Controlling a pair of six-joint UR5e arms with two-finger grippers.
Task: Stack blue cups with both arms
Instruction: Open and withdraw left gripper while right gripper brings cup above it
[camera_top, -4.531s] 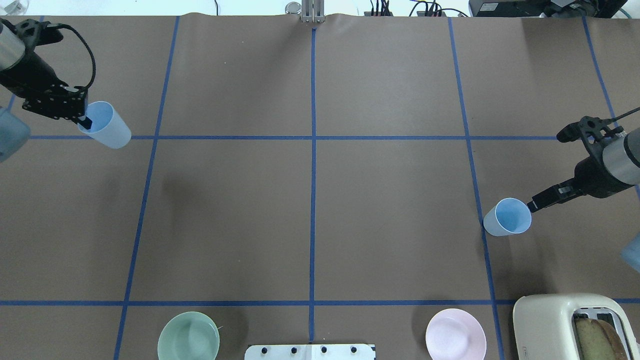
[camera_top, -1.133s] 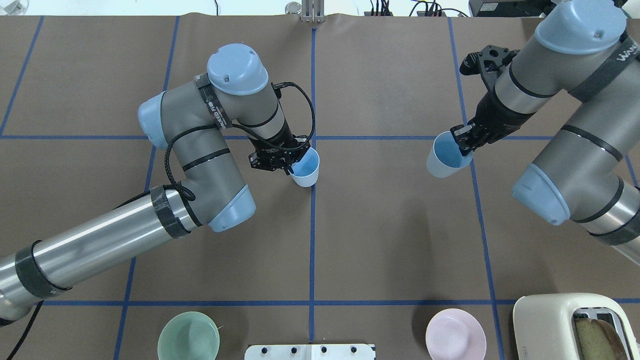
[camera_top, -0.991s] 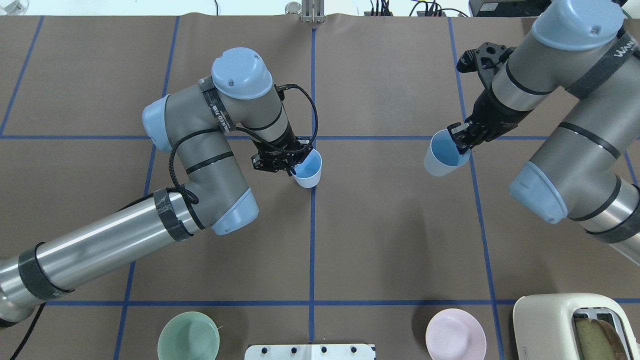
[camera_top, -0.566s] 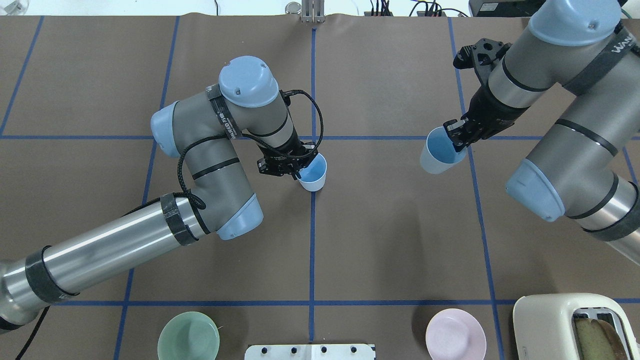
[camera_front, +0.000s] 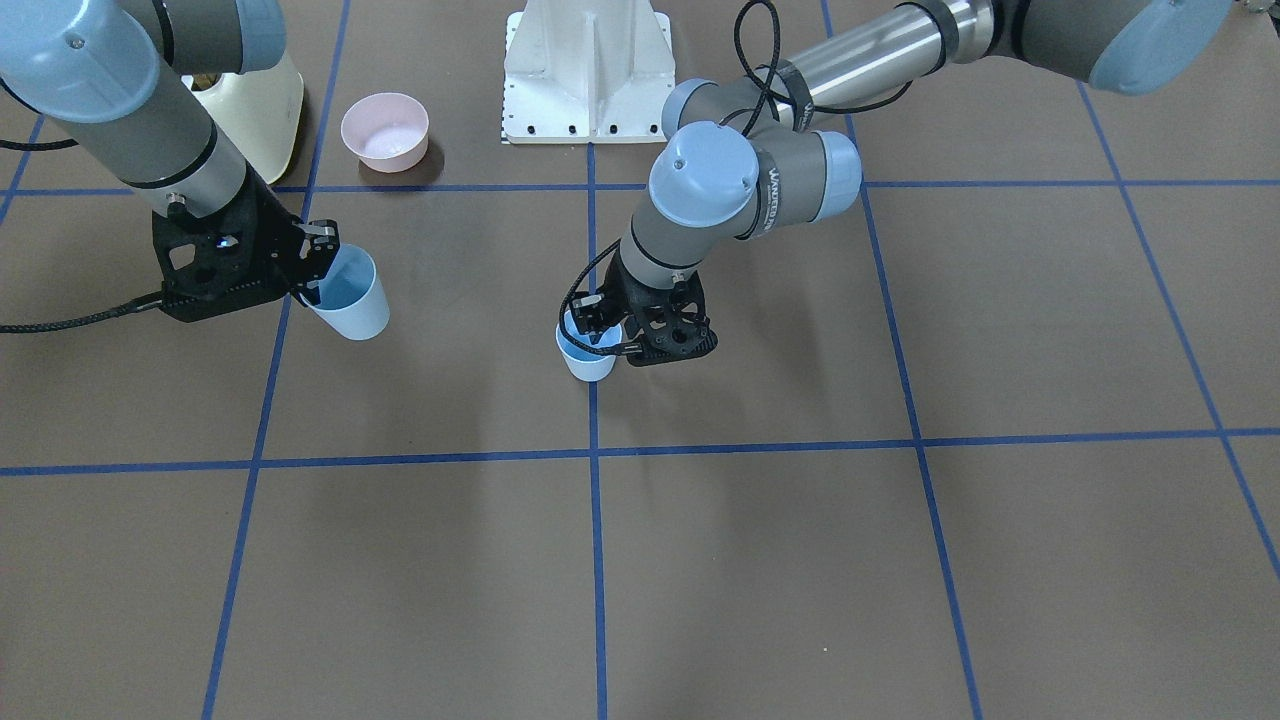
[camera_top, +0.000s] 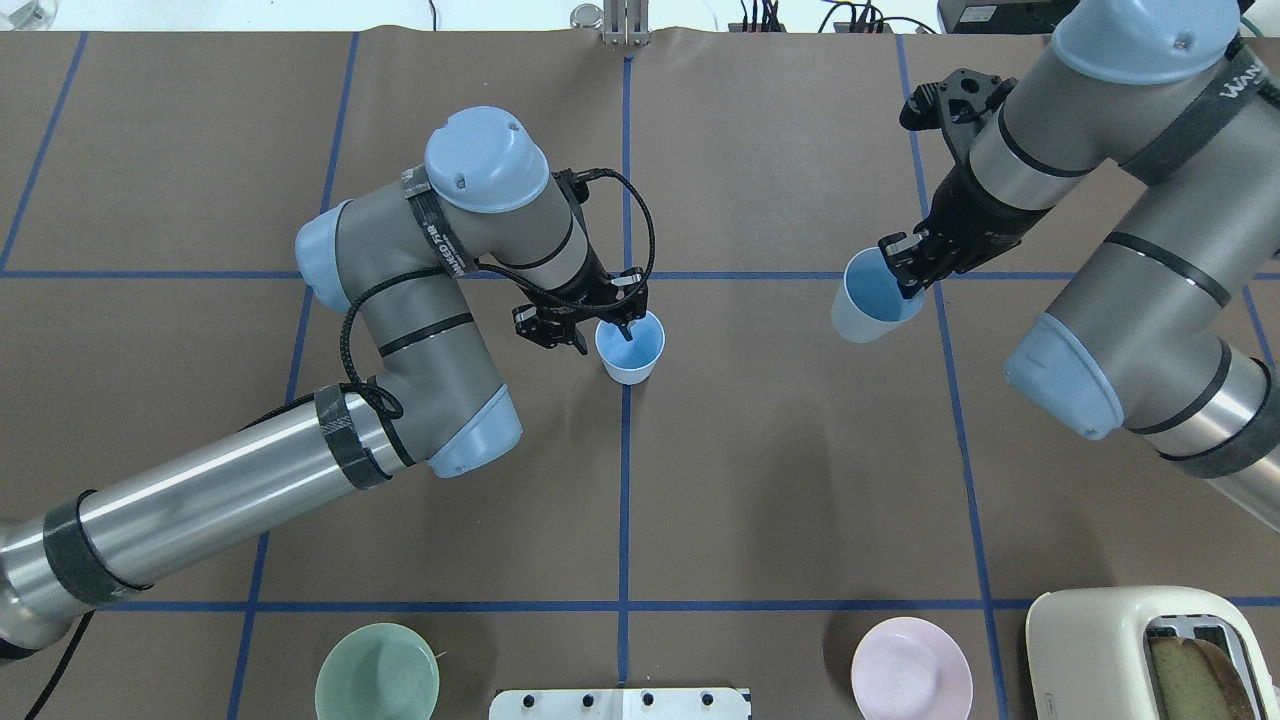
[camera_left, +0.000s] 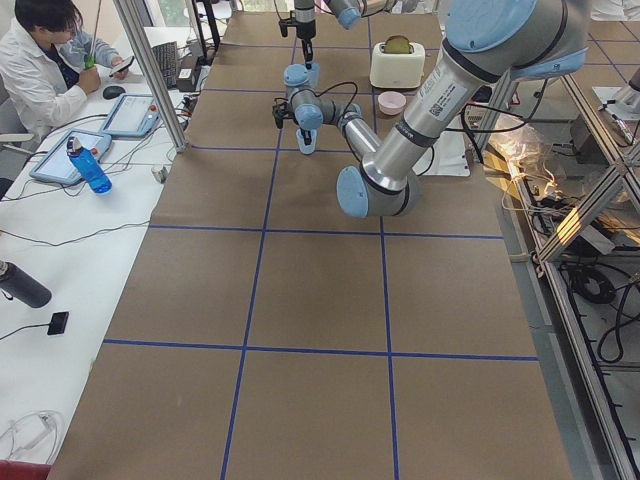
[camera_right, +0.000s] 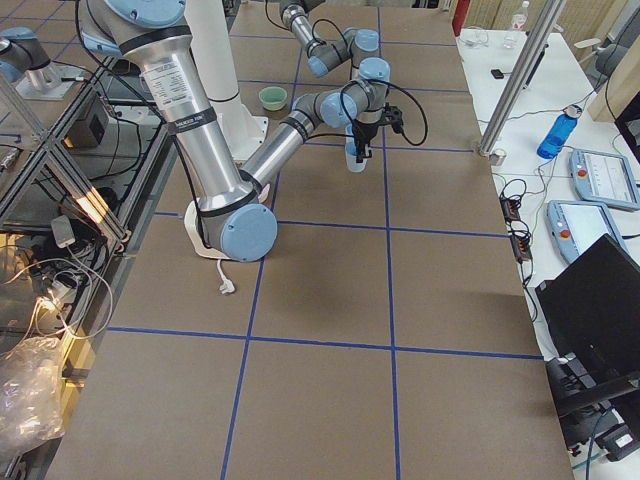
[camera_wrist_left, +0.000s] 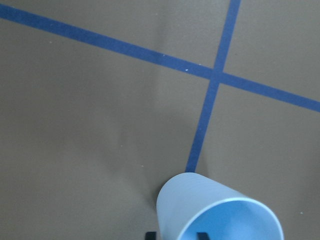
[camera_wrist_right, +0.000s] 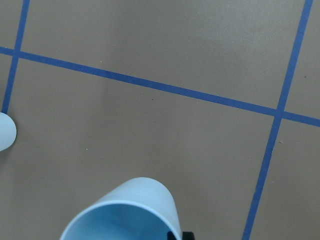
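One blue cup (camera_top: 630, 348) stands upright on the table on the centre blue tape line; it also shows in the front view (camera_front: 587, 358) and the left wrist view (camera_wrist_left: 215, 212). My left gripper (camera_top: 605, 335) is open, one finger inside the rim and one outside, parted from the wall. My right gripper (camera_top: 905, 280) is shut on the rim of the second blue cup (camera_top: 868, 300), held tilted above the table to the right; it also shows in the front view (camera_front: 350, 295) and the right wrist view (camera_wrist_right: 125, 212).
A mint-green bowl (camera_top: 377, 672) and a pink bowl (camera_top: 911, 668) sit at the near edge beside the white pedestal base (camera_top: 620, 703). A cream toaster (camera_top: 1140, 655) stands at the near right. An operator (camera_left: 40, 70) sits at the side desk.
The left arm carried its cup to the centre line; the cup went from tilted to upright and the left fingers spread. The right arm moved its cup a little leftward.
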